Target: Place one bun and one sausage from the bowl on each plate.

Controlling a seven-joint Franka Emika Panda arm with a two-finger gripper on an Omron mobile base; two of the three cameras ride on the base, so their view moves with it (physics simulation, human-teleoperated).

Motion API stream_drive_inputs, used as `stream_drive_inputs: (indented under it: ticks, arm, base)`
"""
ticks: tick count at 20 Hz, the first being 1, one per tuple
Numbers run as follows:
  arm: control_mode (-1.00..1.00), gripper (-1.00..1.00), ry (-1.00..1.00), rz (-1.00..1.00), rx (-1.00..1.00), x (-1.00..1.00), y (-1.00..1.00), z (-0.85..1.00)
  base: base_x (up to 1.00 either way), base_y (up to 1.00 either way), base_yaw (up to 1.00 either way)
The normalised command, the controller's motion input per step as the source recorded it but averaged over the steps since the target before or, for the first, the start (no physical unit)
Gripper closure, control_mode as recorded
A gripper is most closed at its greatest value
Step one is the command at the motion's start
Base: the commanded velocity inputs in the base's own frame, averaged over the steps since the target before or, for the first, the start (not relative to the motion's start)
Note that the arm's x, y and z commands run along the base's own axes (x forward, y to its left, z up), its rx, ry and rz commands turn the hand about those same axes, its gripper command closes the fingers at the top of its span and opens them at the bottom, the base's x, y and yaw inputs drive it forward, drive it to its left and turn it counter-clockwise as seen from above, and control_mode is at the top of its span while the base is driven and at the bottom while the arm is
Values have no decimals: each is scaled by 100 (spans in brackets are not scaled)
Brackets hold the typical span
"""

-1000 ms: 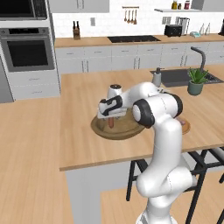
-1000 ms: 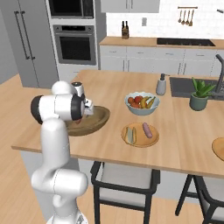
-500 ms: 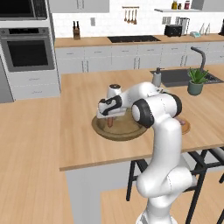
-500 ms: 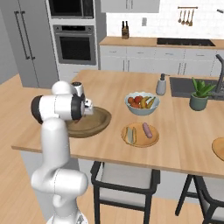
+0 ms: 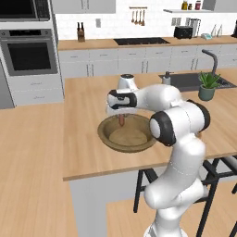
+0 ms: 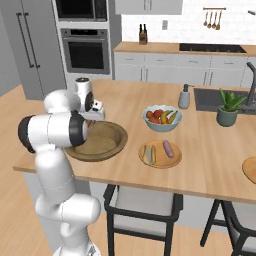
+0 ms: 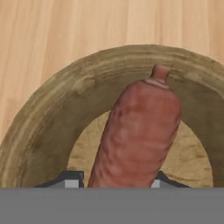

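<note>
The wooden bowl [image 5: 107, 137] sits near the island's front edge. My gripper [image 5: 121, 115] reaches down over its back half and is shut on a reddish-brown sausage [image 5: 121, 121], which lies roughly level at about the height of the bowl's rim. Seen from the hand, the sausage [image 7: 138, 131] lies between my fingertips [image 7: 72, 179], with the bowl's rim [image 7: 43, 113] curving behind it. From the right base, the bowl [image 6: 111, 145] lies left of a tan plate [image 6: 159, 162] that carries a bun [image 6: 149, 154] and a sausage [image 6: 168, 148]. A second plate [image 6: 249, 170] is cut off by the right edge.
A glassy fruit bowl [image 6: 161, 118] stands behind the filled plate. Further back are a soap dispenser [image 6: 184, 96], a potted plant [image 6: 227, 111] and the sink [image 6: 212, 97]. Stools [image 6: 142, 205] stand under the counter's front edge.
The jaws are shut on the sausage. The arm has lifted a little.
</note>
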Motion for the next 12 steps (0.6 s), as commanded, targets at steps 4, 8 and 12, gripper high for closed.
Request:
stream_drive_inputs:
  ticks: [4,8,12]
  arm:
    - [-100,100,0,12,0,-100,-73,64]
    - [-100,100,0,16,-1,-100,-60,50]
    - [-100,100,2,12,-5,-97,-20,48]
  base:
    - [0,0,0]
    - [0,0,0]
    - [0,0,0]
